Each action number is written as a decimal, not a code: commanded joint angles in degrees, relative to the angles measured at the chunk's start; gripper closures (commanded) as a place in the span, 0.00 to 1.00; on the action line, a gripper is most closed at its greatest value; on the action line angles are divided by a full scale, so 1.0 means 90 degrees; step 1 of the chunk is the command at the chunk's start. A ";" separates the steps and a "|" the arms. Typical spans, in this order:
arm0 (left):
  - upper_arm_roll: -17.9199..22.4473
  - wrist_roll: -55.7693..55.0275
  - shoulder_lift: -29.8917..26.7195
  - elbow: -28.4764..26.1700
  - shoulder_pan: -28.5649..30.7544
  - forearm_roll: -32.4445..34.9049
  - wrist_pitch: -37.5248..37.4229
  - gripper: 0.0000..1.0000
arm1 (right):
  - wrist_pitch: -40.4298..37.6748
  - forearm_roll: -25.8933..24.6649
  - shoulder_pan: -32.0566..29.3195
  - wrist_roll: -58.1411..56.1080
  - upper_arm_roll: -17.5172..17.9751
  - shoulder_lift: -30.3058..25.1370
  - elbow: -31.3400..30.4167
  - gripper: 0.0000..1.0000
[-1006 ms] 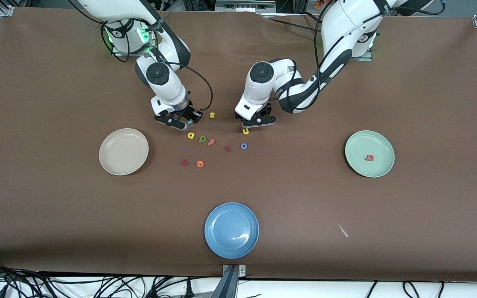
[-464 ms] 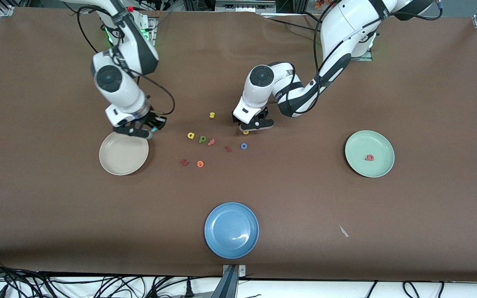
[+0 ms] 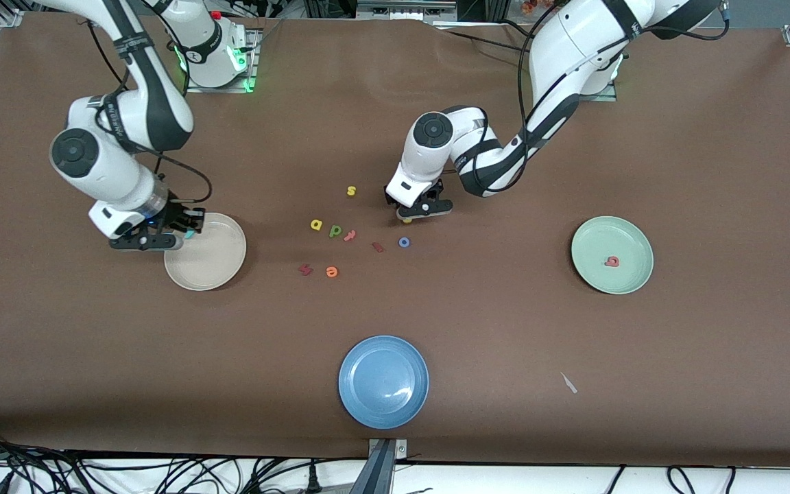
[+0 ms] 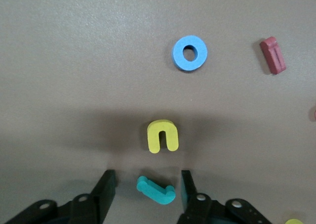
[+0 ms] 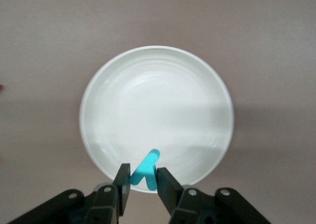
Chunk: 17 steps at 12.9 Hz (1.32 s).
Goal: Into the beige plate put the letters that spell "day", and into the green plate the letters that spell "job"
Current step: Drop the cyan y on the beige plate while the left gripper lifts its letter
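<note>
My right gripper (image 3: 177, 237) is shut on the teal y (image 5: 146, 170) and hangs over the rim of the beige plate (image 3: 213, 257), which fills the right wrist view (image 5: 156, 100) with nothing lying in it. My left gripper (image 3: 414, 213) is low over the table, open, its fingers on either side of the teal j (image 4: 156, 190) without touching it. The yellow u (image 4: 162, 135) lies just past the j. The blue o (image 3: 404, 242), yellow a (image 3: 316, 224) and green d (image 3: 334, 231) lie on the table. The pinkish-red b (image 3: 613, 261) sits in the green plate (image 3: 590, 240).
A yellow s (image 3: 351, 191), a red letter (image 3: 350, 235), two dark red letters (image 3: 378, 246) (image 3: 306, 269) and an orange e (image 3: 331, 272) lie among the letters. A blue plate (image 3: 383, 381) stands near the front camera. A small pale scrap (image 3: 568, 383) lies beside it.
My right arm has carried the teal y from the cluster of letters to the beige plate's rim. My left gripper has come down round the j, with its fingers drawing closer together.
</note>
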 commanded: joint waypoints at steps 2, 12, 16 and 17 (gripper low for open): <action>0.0027 -0.0147 0.0179 0.0193 -0.0078 0.0214 0.0011 0.47 | -0.0016 0.0098 -0.0007 -0.0308 -0.0089 0.0175 0.0089 0.33; 0.0027 -0.0069 0.0189 0.0203 -0.0078 0.0224 -0.0009 0.95 | -0.0016 0.0538 0.1113 0.1817 0.0057 0.0595 0.0558 0.21; 0.0027 -0.0069 0.0180 0.0203 -0.0068 0.0224 -0.0028 0.98 | 0.0052 0.0440 0.1964 0.3293 0.0067 0.1003 0.0996 0.21; 0.0017 -0.0059 0.0131 0.0203 -0.0020 0.0224 -0.0048 0.98 | 0.0149 0.0430 0.2082 0.3518 0.0067 0.1198 0.1114 0.21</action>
